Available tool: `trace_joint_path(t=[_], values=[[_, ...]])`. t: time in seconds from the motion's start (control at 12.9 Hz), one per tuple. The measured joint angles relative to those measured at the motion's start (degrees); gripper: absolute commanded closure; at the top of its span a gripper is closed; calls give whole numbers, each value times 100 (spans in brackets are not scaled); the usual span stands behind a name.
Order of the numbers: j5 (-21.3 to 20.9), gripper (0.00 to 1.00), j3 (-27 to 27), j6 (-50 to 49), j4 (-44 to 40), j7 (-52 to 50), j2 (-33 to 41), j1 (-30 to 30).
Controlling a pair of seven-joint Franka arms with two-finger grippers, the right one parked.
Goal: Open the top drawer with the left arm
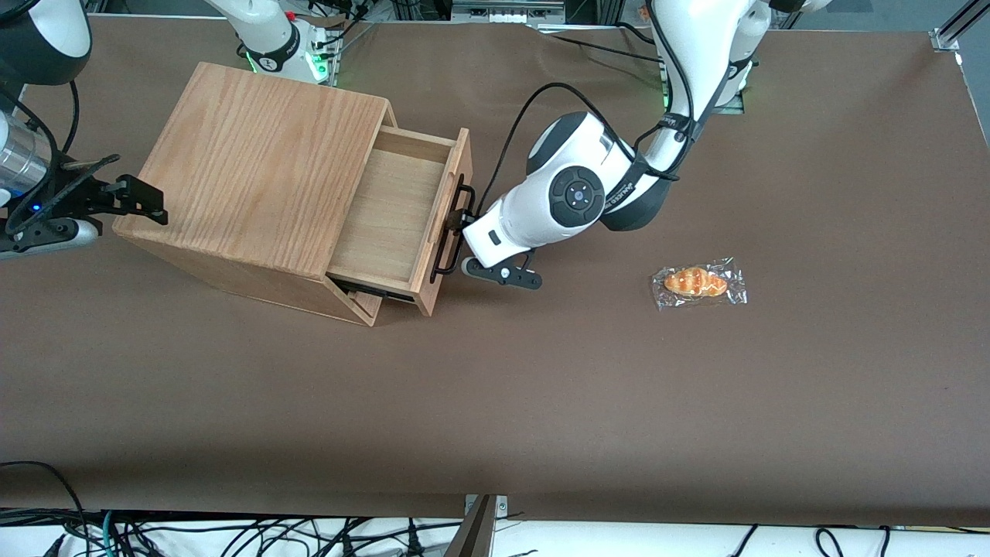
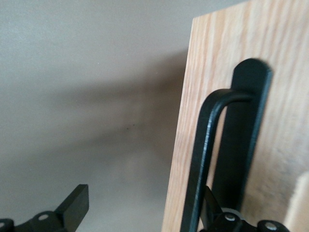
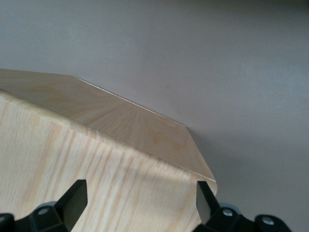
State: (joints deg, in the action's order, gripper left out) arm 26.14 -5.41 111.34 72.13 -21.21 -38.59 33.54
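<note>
Wrapped pastry [image 1: 698, 282] shows only from the front; gripper [image 1: 462, 219] spread at top drawer [image 1: 394, 213] handle [image 2: 205, 159].

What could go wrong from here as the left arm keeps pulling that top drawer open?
The tool sits at the black bar handle with its fingers spread in the wrist view, one finger out over bare table, so it may slip off the bar. The top drawer is already well out of the cabinet; pulling further could drag the cabinet or drop the drawer. The wrapped pastry looks safely apart.
</note>
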Motion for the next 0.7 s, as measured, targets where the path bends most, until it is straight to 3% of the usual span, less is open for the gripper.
trace_joint_path(t=[0.46, 0.7], values=[[338, 0, 4, -576, -361, -4, 46, -368], [400, 0, 37, -1106, -626, -1, 95, -952]])
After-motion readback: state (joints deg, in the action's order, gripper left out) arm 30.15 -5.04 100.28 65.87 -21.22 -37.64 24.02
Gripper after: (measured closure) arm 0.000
